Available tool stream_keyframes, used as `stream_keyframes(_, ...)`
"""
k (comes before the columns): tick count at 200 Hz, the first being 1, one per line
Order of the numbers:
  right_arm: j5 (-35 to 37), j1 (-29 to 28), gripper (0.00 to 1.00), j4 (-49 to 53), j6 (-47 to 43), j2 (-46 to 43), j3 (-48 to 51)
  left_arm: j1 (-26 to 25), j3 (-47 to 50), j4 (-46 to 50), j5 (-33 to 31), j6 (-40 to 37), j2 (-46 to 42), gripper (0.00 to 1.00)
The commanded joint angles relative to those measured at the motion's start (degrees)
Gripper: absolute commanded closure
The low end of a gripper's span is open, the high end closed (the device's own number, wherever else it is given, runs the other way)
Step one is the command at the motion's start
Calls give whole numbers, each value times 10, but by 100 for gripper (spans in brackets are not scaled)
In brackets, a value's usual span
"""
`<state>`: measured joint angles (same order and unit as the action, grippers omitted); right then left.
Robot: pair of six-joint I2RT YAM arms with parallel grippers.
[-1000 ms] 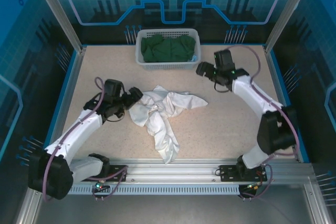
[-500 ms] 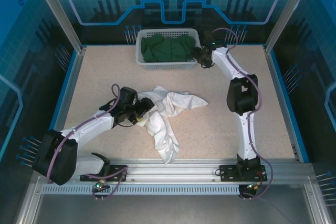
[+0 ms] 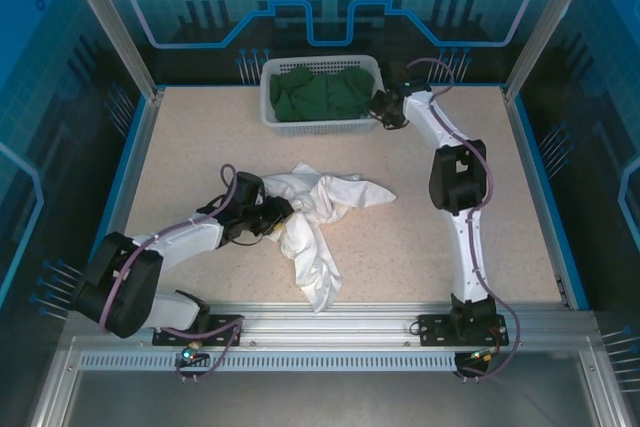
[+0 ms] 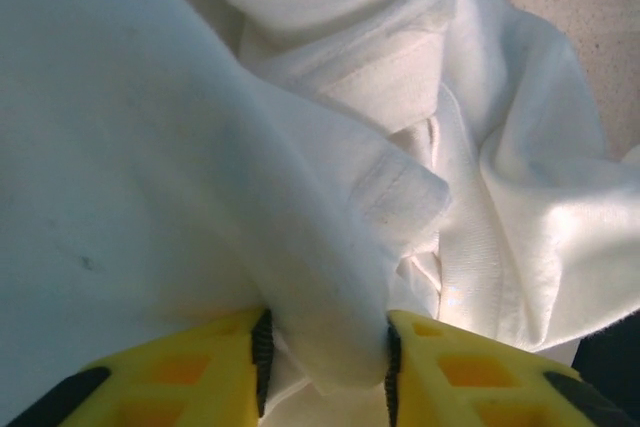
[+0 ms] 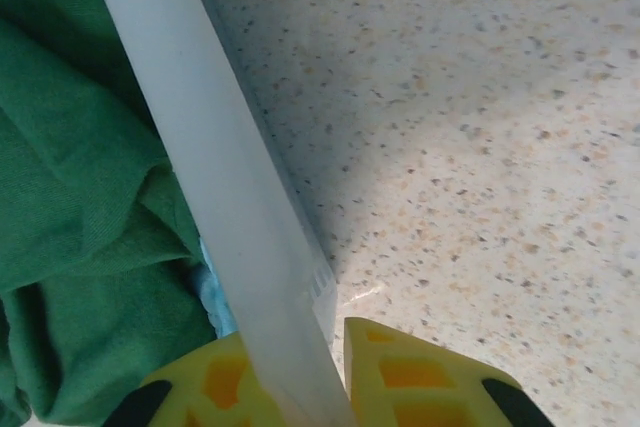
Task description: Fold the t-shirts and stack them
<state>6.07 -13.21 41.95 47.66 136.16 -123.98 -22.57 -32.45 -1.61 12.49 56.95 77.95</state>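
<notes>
On the tabletop [image 3: 190,147], overhead view: the white t-shirt [image 3: 310,222] lies crumpled mid-table, my left fingers [image 3: 272,215] at its left edge. The basket [image 3: 320,127] stands at the far edge with the dark green t-shirt [image 3: 320,92] inside, and my right fingers [image 3: 380,107] are at its right end.

Left wrist view: left fingers [image 4: 325,372] partly open, closing on a thick fold of the white t-shirt [image 4: 150,147].

Right wrist view: right fingers [image 5: 300,382] clamped narrowly across the basket [image 5: 200,147] rim. The dark green t-shirt [image 5: 70,197] sits just inside it, bare tabletop [image 5: 480,147] outside.
</notes>
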Motion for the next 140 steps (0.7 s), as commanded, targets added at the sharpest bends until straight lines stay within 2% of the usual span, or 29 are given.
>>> stream_keyframes(1,119,49,100,37,42,-89,93,-2,6,-5,2,-13,-16,69)
stream_keyframes(40,216,104,100,-2,180,-266,336,-2,11,6,-16,-25,-37,72)
stream_keyframes(76,275,156,100,7,286,-388,489,-3,16,4,-9,-28,-42,74)
stream_keyframes(108,273,212,88,9,363,-464,594,-2,17,8,-4,-32,-50,74)
stream_keyframes(128,284,221,73,-4,390,-507,647,-2,18,15,-5,-34,-58,74)
stream_keyframes(140,280,219,59,-10,387,-520,663,-3,18,16,-5,-34,-62,73)
